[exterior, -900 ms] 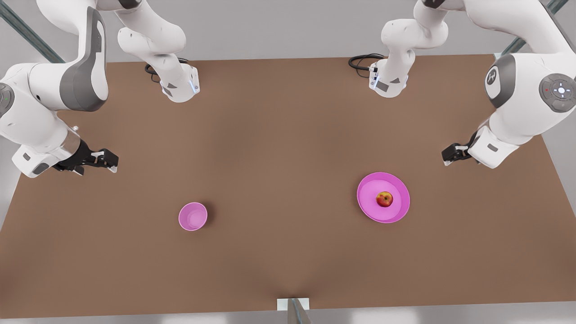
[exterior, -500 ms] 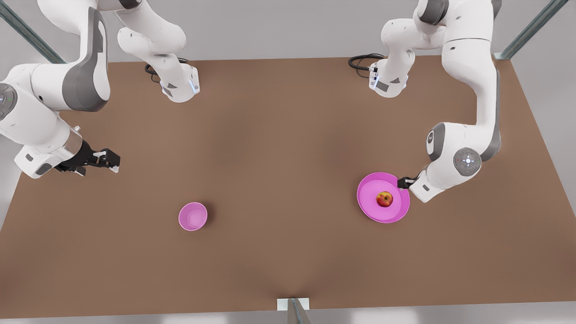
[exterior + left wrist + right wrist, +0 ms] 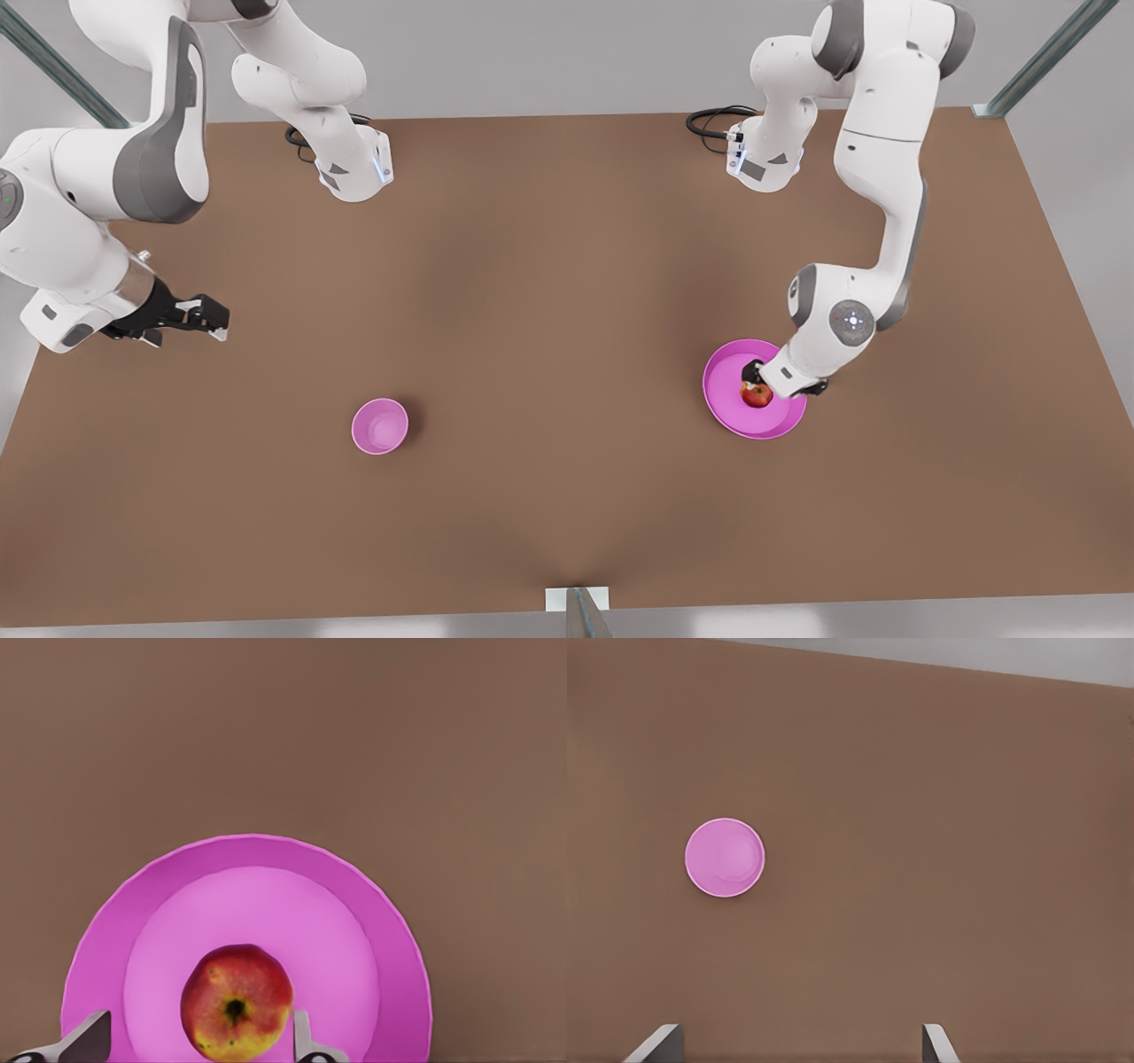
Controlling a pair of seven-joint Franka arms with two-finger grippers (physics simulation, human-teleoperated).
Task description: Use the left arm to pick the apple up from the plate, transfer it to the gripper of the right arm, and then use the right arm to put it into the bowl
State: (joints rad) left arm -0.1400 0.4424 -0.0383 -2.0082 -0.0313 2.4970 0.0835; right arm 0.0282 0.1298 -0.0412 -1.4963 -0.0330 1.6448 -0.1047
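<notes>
The red and yellow apple (image 3: 757, 397) (image 3: 236, 1003) lies in the middle of the wide pink plate (image 3: 722, 403) (image 3: 372, 930) on the front view's right. My left gripper (image 3: 755, 379) (image 3: 197, 1043) hangs low over the plate, open, with one fingertip on either side of the apple. The small pink bowl (image 3: 380, 426) (image 3: 725, 858) stands by itself toward the front view's left. My right gripper (image 3: 209, 316) (image 3: 797, 1043) waits open above the table's left edge, well apart from the bowl and holding nothing.
Both arm bases (image 3: 354, 168) (image 3: 764, 159) stand at the table's far edge, with black cables beside them. A metal post (image 3: 578, 610) rises at the middle of the near edge. Brown table (image 3: 567, 354) stretches between bowl and plate.
The left arm swung in from the table's right edge and came down over the plate, bringing its open fingers around the apple. The right arm shifted only slightly.
</notes>
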